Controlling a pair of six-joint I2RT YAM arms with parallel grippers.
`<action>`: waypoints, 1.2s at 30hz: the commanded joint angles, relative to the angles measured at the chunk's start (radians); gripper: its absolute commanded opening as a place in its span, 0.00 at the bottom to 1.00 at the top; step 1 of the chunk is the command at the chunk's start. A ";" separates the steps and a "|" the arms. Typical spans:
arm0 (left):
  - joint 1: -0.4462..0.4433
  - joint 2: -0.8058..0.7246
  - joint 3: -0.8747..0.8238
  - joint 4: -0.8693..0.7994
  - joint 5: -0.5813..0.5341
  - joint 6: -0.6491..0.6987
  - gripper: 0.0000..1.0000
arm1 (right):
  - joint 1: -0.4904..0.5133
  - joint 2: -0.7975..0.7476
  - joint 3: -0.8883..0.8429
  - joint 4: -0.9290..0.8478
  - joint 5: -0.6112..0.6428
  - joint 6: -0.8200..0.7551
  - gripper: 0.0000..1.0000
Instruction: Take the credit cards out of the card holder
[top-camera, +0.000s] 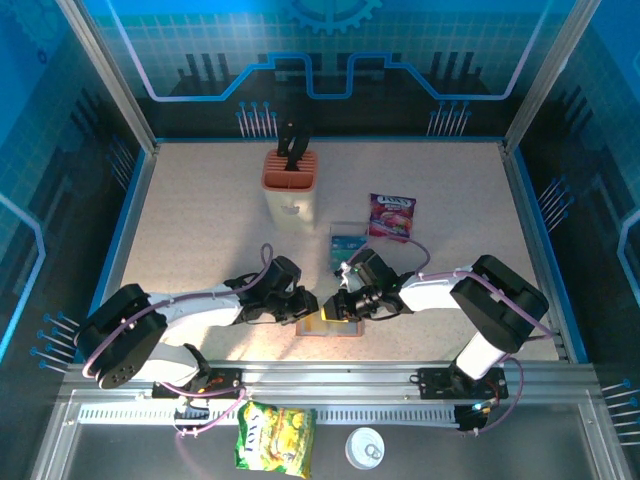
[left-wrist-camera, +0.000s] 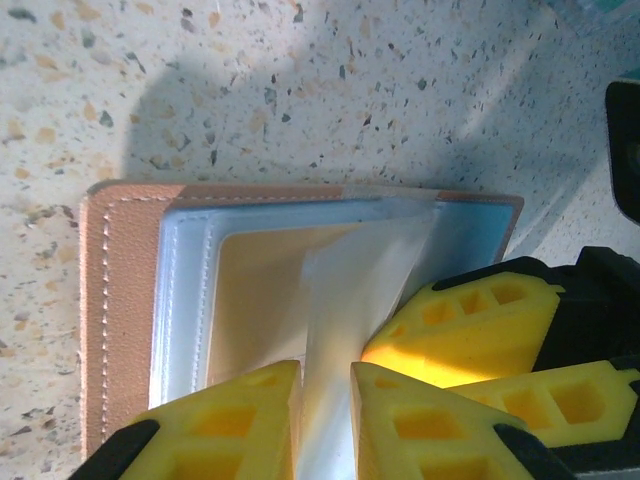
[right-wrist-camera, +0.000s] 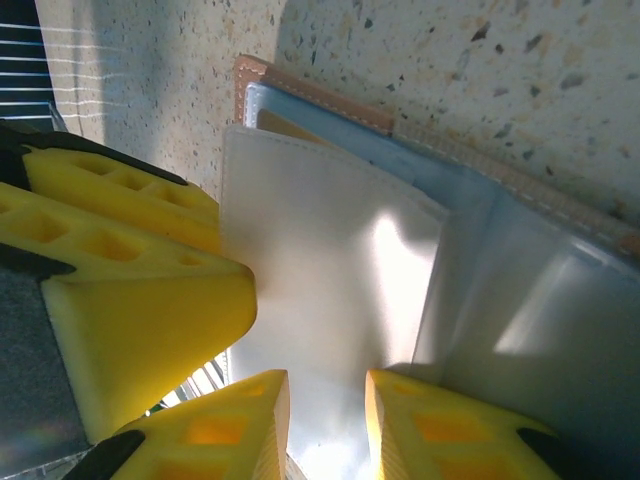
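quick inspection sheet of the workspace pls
surface: speckled table, no spills seen
job's things: card holder open on the table; teal credit cards in clear tray
clutter: knife block, purple snack packet; green packet and white lid on the near ledge
grippers: left pincer part open around a clear sleeve; right pincer straddles a sleeve, grip unclear
cables: purple cables along both arms, no snag seen
surroundings: blue printed walls

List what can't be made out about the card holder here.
- Top view: the left gripper and right gripper cover most of the card holder.
- Left wrist view: glare on the clear sleeve hides what, if anything, sits inside.
- Both wrist views: whether either gripper truly pinches the sleeve; glare washes out the contact.
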 joint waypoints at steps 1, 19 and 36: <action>-0.006 -0.015 0.032 0.003 0.023 -0.002 0.20 | -0.013 -0.011 -0.015 0.018 -0.020 0.015 0.27; -0.020 -0.014 0.098 -0.045 0.059 0.020 0.21 | -0.038 -0.328 0.131 -0.401 0.137 -0.067 0.30; -0.074 0.185 0.236 0.011 0.106 0.027 0.21 | -0.133 -0.561 0.131 -0.651 0.297 -0.140 0.32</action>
